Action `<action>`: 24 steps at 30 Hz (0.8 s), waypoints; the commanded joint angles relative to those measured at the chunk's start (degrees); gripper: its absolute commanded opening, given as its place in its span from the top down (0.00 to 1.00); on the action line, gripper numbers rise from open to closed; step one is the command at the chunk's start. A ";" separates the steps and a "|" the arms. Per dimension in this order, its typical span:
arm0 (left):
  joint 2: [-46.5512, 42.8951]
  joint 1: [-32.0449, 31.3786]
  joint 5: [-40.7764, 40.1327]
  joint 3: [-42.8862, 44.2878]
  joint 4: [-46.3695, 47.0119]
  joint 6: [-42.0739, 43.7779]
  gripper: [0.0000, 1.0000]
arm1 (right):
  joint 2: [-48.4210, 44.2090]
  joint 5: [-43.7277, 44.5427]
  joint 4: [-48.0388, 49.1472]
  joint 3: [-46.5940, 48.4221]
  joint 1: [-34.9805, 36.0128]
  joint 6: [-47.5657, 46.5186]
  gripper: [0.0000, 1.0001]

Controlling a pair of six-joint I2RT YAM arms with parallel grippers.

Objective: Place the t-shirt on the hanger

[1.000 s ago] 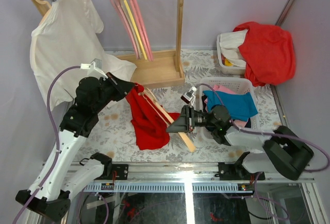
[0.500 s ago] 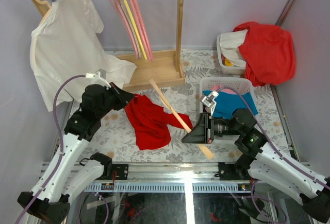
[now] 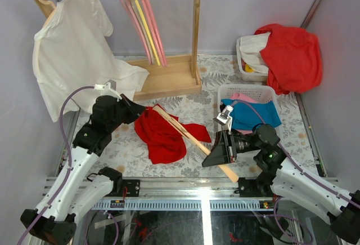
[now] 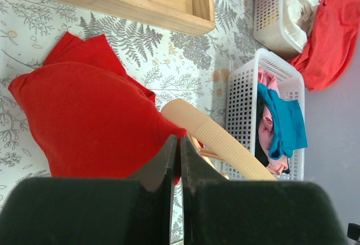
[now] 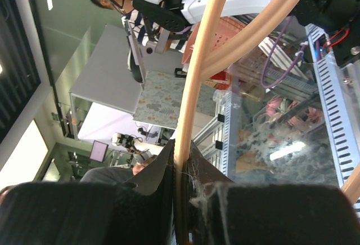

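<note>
The red t-shirt (image 3: pixel 163 139) lies crumpled on the patterned table, left of centre. My left gripper (image 3: pixel 136 115) is shut on its upper left edge; in the left wrist view the jaws (image 4: pixel 179 143) pinch red cloth (image 4: pixel 84 121). The pale wooden hanger (image 3: pixel 185 132) slants across the shirt from upper left to lower right. My right gripper (image 3: pixel 209 160) is shut on the hanger's near part and holds it off the table. In the right wrist view the hanger (image 5: pixel 194 87) runs up from between the closed jaws (image 5: pixel 180 156). The hanger's ribbed arm (image 4: pixel 219 141) shows beside the shirt.
A wooden rack (image 3: pixel 169 79) stands at the back with a white t-shirt (image 3: pixel 73 42) and pink and yellow hangers (image 3: pixel 143 22). A white basket (image 3: pixel 247 93) with blue and pink clothes sits right of centre. A second basket under a red-orange garment (image 3: pixel 292 53) is at back right.
The hanger's far end has come nearer and left, down across the red t-shirt. My right gripper has moved slightly toward the near edge with it. The left gripper has come down.
</note>
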 commanded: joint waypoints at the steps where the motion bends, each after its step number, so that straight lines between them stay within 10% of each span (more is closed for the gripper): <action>1: -0.24 -0.23 -1.32 -1.25 2.85 0.90 1.00 | 0.66 -3.65 11.53 -0.08 0.55 7.66 1.00; 24: 0.23 -0.26 -0.32 0.65 3.37 0.48 1.00 | 10.75 7.55 13.83 2.18 7.84 -0.12 1.00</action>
